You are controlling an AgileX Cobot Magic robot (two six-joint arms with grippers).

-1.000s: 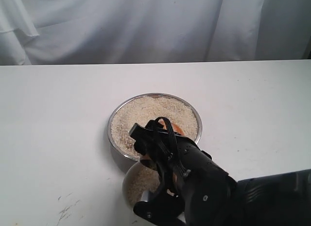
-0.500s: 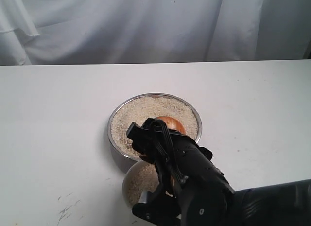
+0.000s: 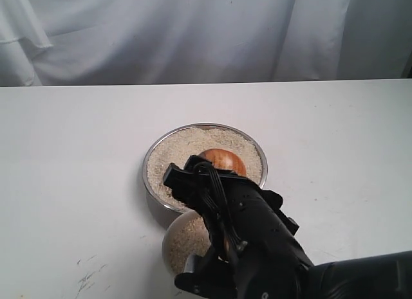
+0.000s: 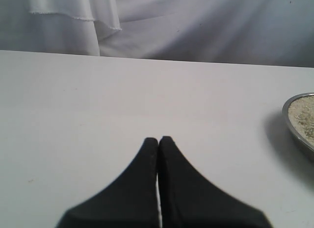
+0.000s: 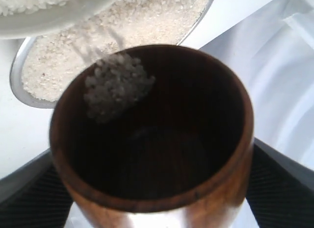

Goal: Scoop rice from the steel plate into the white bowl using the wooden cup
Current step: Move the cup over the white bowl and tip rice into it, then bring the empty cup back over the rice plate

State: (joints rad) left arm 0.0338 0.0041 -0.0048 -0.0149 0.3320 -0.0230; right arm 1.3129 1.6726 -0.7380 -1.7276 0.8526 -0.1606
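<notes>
The right pincer is clamping the reddish-brown wooden cup at the shiny round steel plate of pale rice. The black arm is hiding part of the small white bowl (the left pincer is sitting pressed together).

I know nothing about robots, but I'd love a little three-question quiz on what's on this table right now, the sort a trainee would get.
1. True or false: the wooden cup is filled to the brim with rice.
2. The left pincer is: A) spread wide open, B) shut with nothing in it, C) clamped on a spoon.
3. Fill in: the steel plate and the white bowl both hold ___.
Key: 1 false, only a small clump lies inside the cup; 2 B; 3 rice.
</notes>
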